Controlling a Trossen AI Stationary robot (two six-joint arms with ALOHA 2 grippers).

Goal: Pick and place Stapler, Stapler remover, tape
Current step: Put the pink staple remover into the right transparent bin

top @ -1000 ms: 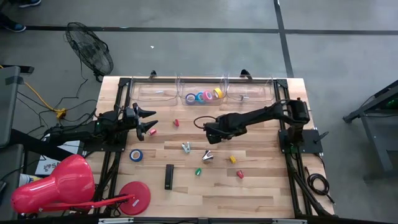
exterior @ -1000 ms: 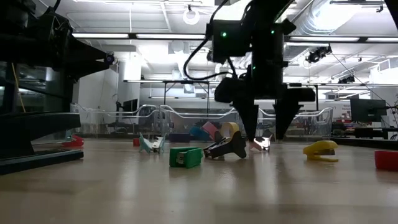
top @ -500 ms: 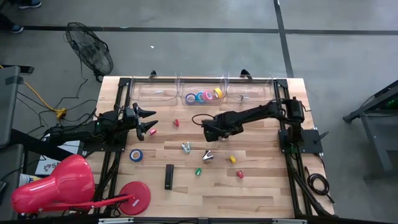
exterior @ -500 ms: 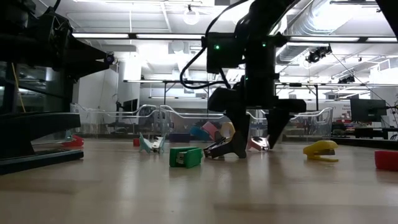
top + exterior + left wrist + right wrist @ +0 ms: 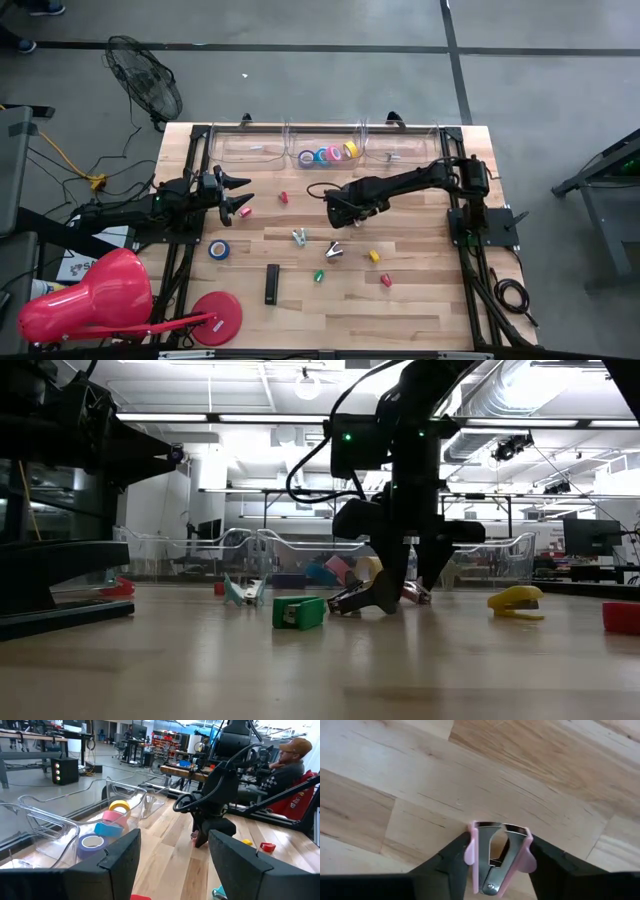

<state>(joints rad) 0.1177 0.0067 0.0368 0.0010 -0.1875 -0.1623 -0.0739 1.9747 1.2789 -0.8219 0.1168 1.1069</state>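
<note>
My right claw [image 5: 498, 865] is down at the wooden table [image 5: 420, 300], near its middle, a little toward the clear bins [image 5: 325, 150] along the far edge. The two fingers [image 5: 445, 865] stand on either side of a pink staple remover [image 5: 499, 855], each pressed against one of its pink wings. The remover's metal jaws point away from my wrist. It sits on the boards; I cannot tell whether it has left the surface. In the low view my fingers reach down to table level beside a dark staple remover [image 5: 362, 598].

My left claw [image 5: 232, 195] waits above the left side of the table, fingers partly open and holding nothing.

Tape: blue, pink, purple and yellow rolls [image 5: 328, 154] lie in a row inside the middle bin. One more blue roll [image 5: 218, 249] lies on the table at the left, well apart from both claws.

Stapler: a black one [image 5: 271, 284] lies flat toward the near edge, untouched.

Other small staple removers are scattered on the boards: teal [image 5: 300, 237], green [image 5: 319, 276], yellow [image 5: 374, 256], and red [image 5: 386, 280] near the right front. A small red piece [image 5: 283, 197] sits near the bins.

A person [image 5: 287, 762] in a cap is seated beyond the table.
</note>
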